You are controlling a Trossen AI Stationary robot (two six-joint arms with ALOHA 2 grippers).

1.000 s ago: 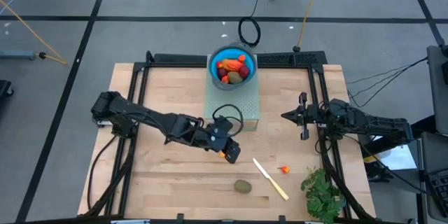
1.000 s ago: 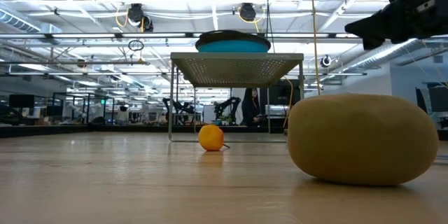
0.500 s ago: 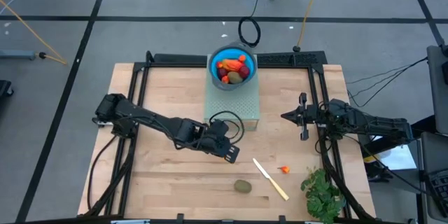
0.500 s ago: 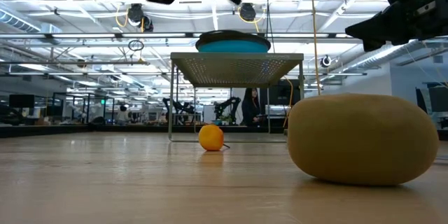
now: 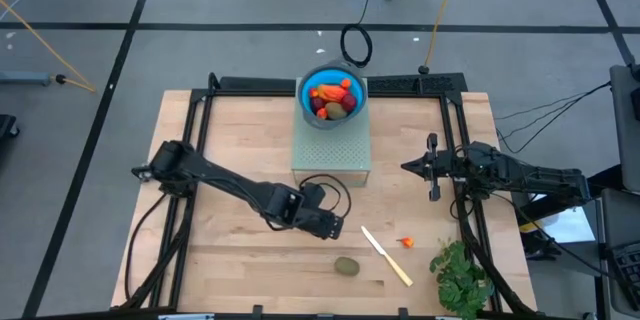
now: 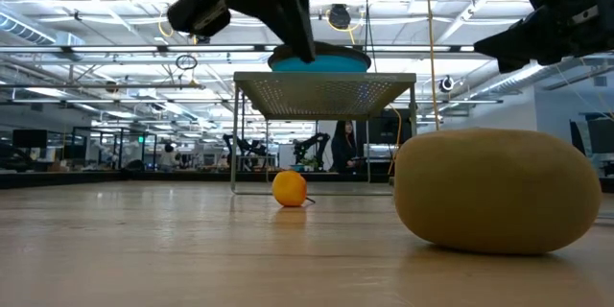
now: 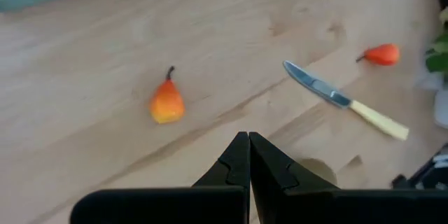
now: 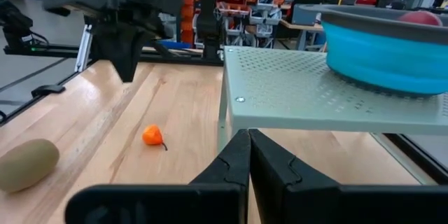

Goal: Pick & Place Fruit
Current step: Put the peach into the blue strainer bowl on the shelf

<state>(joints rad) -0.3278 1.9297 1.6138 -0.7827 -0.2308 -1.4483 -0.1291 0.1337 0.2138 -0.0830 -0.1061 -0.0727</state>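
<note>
The pear-shaped orange fruit [image 7: 166,103] lies on its side on the wood, just ahead of my shut left gripper [image 7: 248,137], which hovers above it [image 6: 303,53] and touches nothing. The high view hides the pear under that gripper [image 5: 332,230]. A brown-green kiwi [image 5: 346,266] rests near the table's near edge and looms large in the low view [image 6: 494,190]. A tiny orange-red bit [image 5: 406,242] lies right of the knife. More fruit fills the blue bowl [image 5: 333,95]. My right gripper [image 5: 406,167] waits shut at the table's right side.
The blue bowl stands on a perforated pale-green stand [image 5: 332,150] at the table's far middle. A cream-handled knife [image 5: 386,256] lies between kiwi and orange-red bit. A green leafy bunch [image 5: 460,275] sits at the near right corner. Black frame rails [image 5: 190,140] border both sides.
My left gripper has moved toward the table's near edge and come down, dropping into the low view from above, and now covers the pear from overhead. Its fingers stay shut. The pear, kiwi and right arm have kept still.
</note>
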